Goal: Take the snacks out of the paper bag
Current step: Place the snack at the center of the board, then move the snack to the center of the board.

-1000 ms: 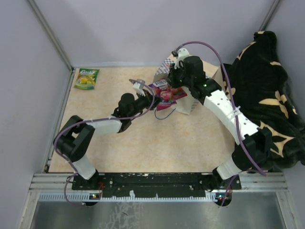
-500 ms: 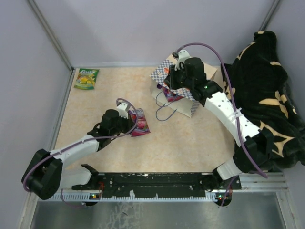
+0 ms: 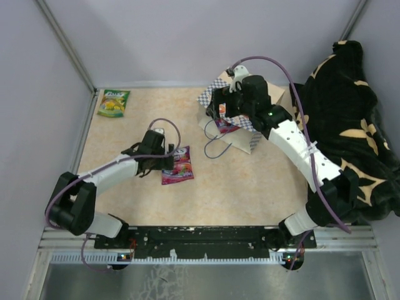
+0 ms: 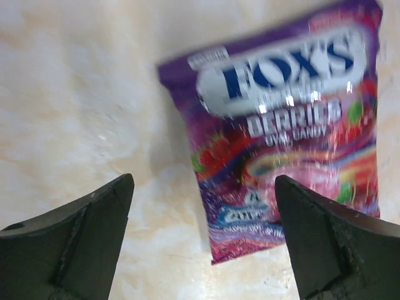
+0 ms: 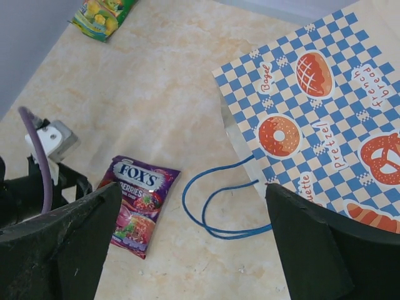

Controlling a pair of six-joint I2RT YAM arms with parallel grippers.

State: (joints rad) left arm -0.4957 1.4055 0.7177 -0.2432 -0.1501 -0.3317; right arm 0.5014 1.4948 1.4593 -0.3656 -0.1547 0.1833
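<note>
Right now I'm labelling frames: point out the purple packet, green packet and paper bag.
purple packet (image 4: 284, 140): left wrist view, middle of its printed front.
green packet (image 3: 113, 102): top view, centre of the packet.
paper bag (image 5: 337, 119): right wrist view, checkered side panel.

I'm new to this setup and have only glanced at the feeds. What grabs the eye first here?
The purple berry candy packet lying flat mid-table, by the open left pincer. Next, the blue-checkered paper bag with bakery pictures farther back, and the black-and-tan blanket heaped at the right edge.
</note>
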